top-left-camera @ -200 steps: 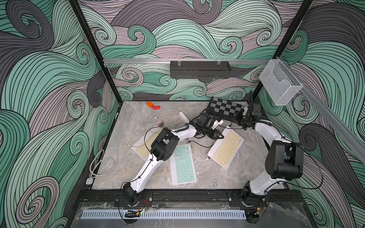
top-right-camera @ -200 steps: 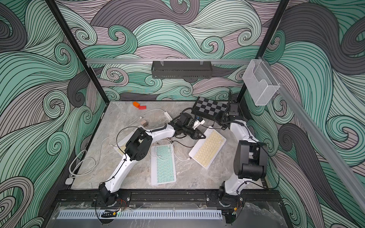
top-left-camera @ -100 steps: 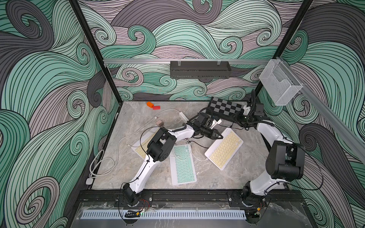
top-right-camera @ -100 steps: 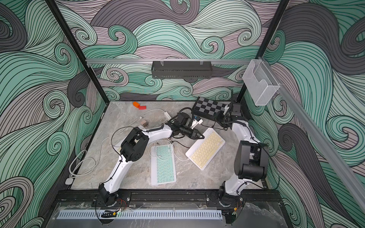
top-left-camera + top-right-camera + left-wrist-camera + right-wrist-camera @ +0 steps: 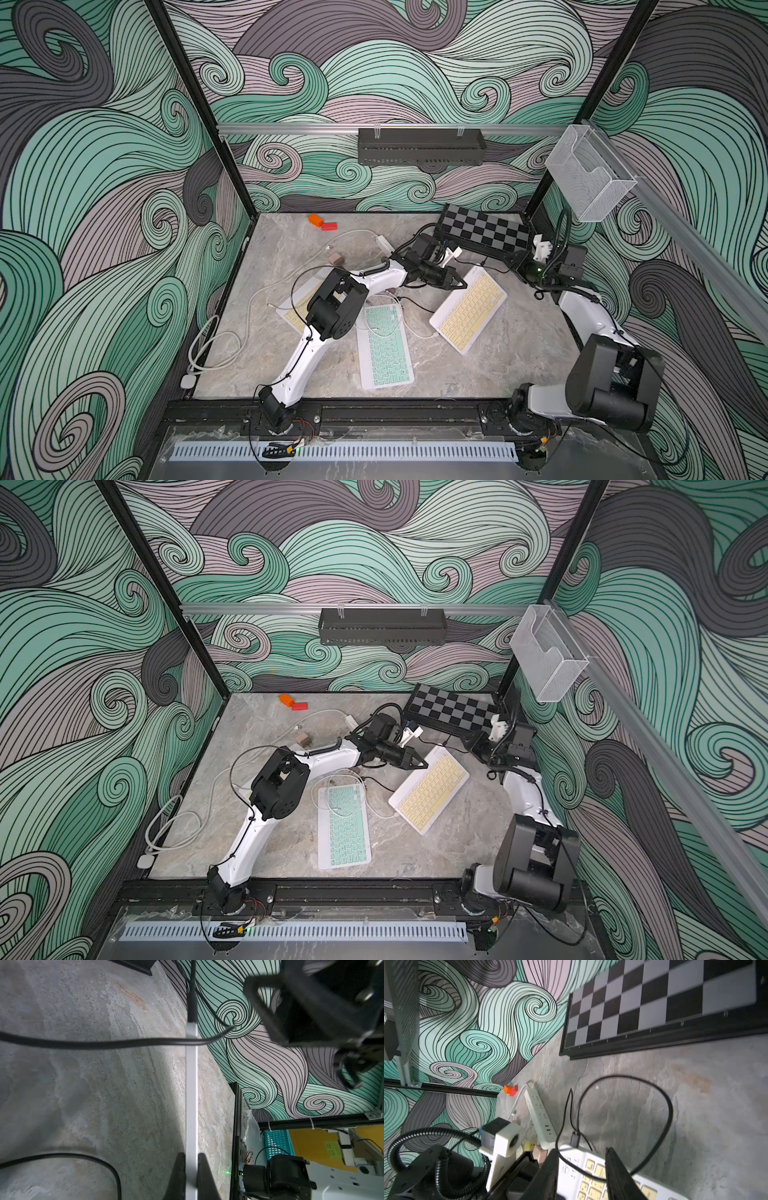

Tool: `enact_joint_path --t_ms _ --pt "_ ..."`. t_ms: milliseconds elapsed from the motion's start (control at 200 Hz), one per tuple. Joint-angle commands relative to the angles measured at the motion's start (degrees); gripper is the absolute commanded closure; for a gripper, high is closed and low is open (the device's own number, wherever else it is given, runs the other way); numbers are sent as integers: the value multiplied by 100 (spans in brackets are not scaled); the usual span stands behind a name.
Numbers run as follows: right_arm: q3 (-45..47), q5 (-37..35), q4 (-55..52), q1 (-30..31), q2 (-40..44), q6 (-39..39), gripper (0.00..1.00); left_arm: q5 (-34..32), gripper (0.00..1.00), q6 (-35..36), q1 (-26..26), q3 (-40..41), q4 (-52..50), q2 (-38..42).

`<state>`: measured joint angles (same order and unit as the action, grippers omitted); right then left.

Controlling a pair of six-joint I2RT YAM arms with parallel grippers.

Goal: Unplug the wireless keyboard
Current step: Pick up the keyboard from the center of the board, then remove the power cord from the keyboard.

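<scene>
Well to the left of the chessboard point(image 5: 484, 230), a white cable point(image 5: 208, 345) is lying in loose loops on the table point(image 5: 519, 353). Two small orange blocks point(image 5: 322, 222) are sitting by the back wall, also left of the chessboard. In front of the chessboard and to its left, a green keyboard point(image 5: 384, 347) is lying flat. The left gripper point(image 5: 457, 284) is reaching in just in front of the chessboard's left end, its jaws pressing together on the thin white edge of the yellow keyboard point(image 5: 469, 309) (in the left wrist view that edge is running straight between the two fingers point(image 5: 180, 1169)). The yellow keyboard is held up slantwise off the table just in front of the chessboard, apart from it. A black cable point(image 5: 668, 1113) is looping over the table between the two, and its plug point(image 5: 575, 1139) is sitting in the keyboard's far edge. The right gripper point(image 5: 581, 1153) is hanging just in front of the chessboard's right end. Its jaws are standing spread, both fingers a little to the right of the keyboard's corner, with the plug lying just beyond the tips and not gripped.
</scene>
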<state>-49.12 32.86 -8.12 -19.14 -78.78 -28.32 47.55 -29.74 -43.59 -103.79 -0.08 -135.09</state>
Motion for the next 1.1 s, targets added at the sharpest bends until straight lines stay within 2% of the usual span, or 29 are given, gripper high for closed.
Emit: enact_joint_path --t_ms 0,225,285,345,455,585,710,800,951,1096 --pt "394 430 607 88 53 134 63 340 100 -447 75 -187 294 149" --pt "364 497 939 244 -278 337 64 650 100 -456 88 -129 136 294" --pt "186 491 847 248 -416 548 73 710 100 -420 86 -60 97 347" --pt "22 612 808 274 -606 777 76 774 100 -393 79 13 85 400" --pt "29 913 1060 345 -804 860 73 824 100 -356 82 69 35 463" --pt "17 1254 1190 587 -835 1000 75 870 100 -314 87 60 -15 465" --pt "-127 854 818 653 -809 991 72 834 100 -237 82 67 -99 491" --pt "-264 886 543 638 -809 951 72 707 100 -106 88 112 -164 571" --pt "-253 812 422 614 -777 1124 69 902 100 -194 144 -15 12 545" --pt "-305 1572 688 276 -952 1244 67 1281 100 -181 261 48 313 692"
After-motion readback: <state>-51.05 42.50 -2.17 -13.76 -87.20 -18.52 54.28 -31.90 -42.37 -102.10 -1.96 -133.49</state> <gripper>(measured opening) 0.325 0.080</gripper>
